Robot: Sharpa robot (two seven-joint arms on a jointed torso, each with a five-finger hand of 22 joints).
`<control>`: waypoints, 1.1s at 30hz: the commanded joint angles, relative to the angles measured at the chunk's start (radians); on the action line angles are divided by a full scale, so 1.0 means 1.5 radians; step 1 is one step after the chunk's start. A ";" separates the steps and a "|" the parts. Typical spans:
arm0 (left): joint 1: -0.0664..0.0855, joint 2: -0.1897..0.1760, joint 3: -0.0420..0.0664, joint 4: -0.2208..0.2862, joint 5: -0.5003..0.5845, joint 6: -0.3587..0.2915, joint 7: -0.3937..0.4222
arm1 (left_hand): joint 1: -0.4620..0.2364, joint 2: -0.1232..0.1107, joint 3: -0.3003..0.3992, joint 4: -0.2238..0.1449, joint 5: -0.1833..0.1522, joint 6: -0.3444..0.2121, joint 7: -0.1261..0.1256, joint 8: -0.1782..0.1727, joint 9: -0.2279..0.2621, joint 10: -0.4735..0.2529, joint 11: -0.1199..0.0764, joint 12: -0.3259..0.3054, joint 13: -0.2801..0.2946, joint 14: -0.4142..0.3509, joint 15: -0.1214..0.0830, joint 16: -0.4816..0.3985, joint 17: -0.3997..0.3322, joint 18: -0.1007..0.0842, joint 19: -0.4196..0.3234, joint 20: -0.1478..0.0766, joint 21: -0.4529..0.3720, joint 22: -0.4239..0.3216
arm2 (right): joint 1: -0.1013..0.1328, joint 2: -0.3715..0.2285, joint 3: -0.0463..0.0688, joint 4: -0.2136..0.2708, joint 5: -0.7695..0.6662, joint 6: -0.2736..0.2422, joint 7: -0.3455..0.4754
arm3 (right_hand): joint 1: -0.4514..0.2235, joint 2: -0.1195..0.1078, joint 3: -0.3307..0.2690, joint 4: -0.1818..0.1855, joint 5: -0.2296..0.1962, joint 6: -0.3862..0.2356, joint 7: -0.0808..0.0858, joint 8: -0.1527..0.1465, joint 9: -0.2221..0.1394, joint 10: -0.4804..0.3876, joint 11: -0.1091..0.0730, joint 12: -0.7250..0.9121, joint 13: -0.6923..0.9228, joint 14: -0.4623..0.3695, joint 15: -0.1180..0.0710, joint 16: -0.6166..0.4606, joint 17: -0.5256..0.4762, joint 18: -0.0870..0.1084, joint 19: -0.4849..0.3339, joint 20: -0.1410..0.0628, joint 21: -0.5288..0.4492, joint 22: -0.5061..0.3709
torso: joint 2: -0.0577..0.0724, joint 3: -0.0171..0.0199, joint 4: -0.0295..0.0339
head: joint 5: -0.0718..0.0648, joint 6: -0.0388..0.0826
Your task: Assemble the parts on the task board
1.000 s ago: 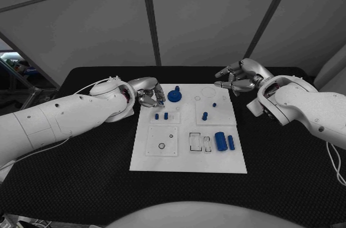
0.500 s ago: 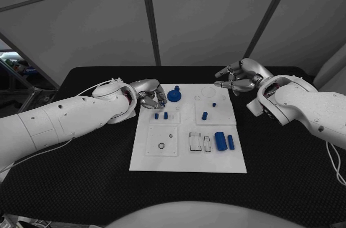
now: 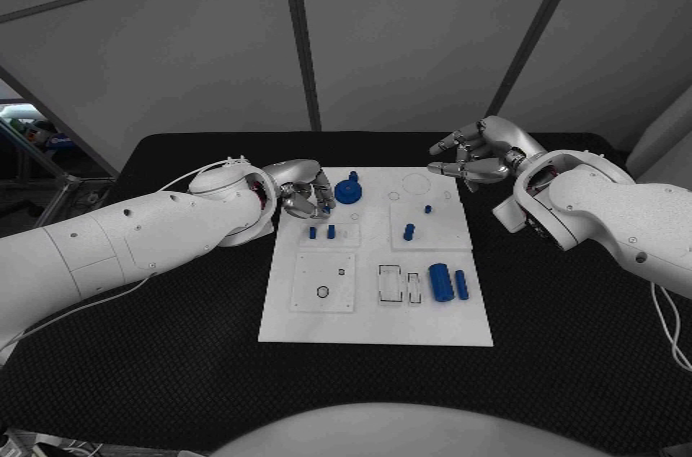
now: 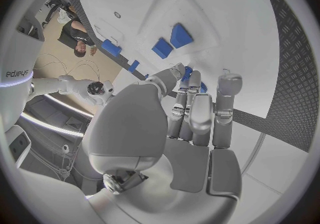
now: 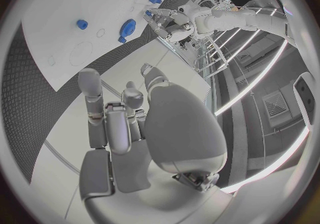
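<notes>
Left hand (image 3: 304, 199) has edged slightly away from the board's far-left corner since a second ago.
Fingers curled, grip unclear; right hand (image 3: 472, 160) hovers loosely open, empty, beyond the task board (image 3: 375, 322), blue parts (image 3: 441, 282) standing on it.

Task board (image 3: 375, 322) mid-table (image 3: 159, 367), parts (image 3: 440, 282) on it, between both hands.

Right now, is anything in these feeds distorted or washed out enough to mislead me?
Head view: sharp, evenly lit, blue parts clear on the task board. Left wrist view: fisheye bends the board's edges, and the left hand hides parts behind its fingers. Right wrist view: same bending; the board looks pale near the right hand.
</notes>
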 commanded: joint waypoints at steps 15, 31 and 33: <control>0.001 0.006 0.000 -0.010 -0.008 0.015 -0.009 | -0.004 0.002 0.001 -0.001 -0.002 0.006 -0.001 -0.004 -0.001 0.008 0.000 -0.005 0.001 0.005 0.001 0.003 0.000 0.008 0.004 -0.001 0.004 0.003 | 0.001 -0.001 0.000 0.002 0.001 0.000 0.004 | -0.003 0.002 0.004 0.001 0.003 -0.003 -0.001 0.001 -0.001 -0.002 0.000 -0.001 0.000 0.037 -0.005 -0.003 0.049 0.005 -0.005 0.001 -0.004 -0.001 | 0.000 0.0000 0.0006 | 0.000 -0.001; 0.001 0.010 0.000 -0.014 -0.008 0.019 -0.008 | -0.015 -0.011 -0.004 -0.001 -0.003 -0.036 0.012 -0.041 -0.016 -0.005 0.011 -0.033 0.000 -0.001 0.010 -0.001 -0.019 0.009 -0.002 0.005 -0.009 0.001 | 0.001 -0.001 0.000 0.001 0.001 0.000 0.004 | -0.003 0.002 0.004 0.001 0.003 -0.003 -0.001 0.001 -0.001 -0.002 0.000 -0.001 0.000 0.037 -0.005 -0.003 0.049 0.005 -0.005 0.001 -0.004 -0.001 | 0.000 0.0001 0.0002 | -0.001 -0.001; 0.001 0.009 0.000 -0.014 -0.008 0.019 -0.009 | -0.016 -0.014 -0.005 -0.001 -0.003 -0.041 0.012 -0.045 -0.017 -0.006 0.012 -0.036 0.000 -0.003 0.010 -0.002 -0.023 0.010 -0.004 0.006 -0.011 0.000 | 0.001 -0.001 0.000 0.001 0.001 -0.001 0.004 | -0.003 0.002 0.004 0.001 0.003 -0.003 -0.001 0.001 -0.001 -0.002 0.000 -0.001 0.000 0.037 -0.005 -0.003 0.049 0.005 -0.005 0.001 -0.004 -0.001 | 0.000 -0.0001 0.0006 | -0.001 -0.001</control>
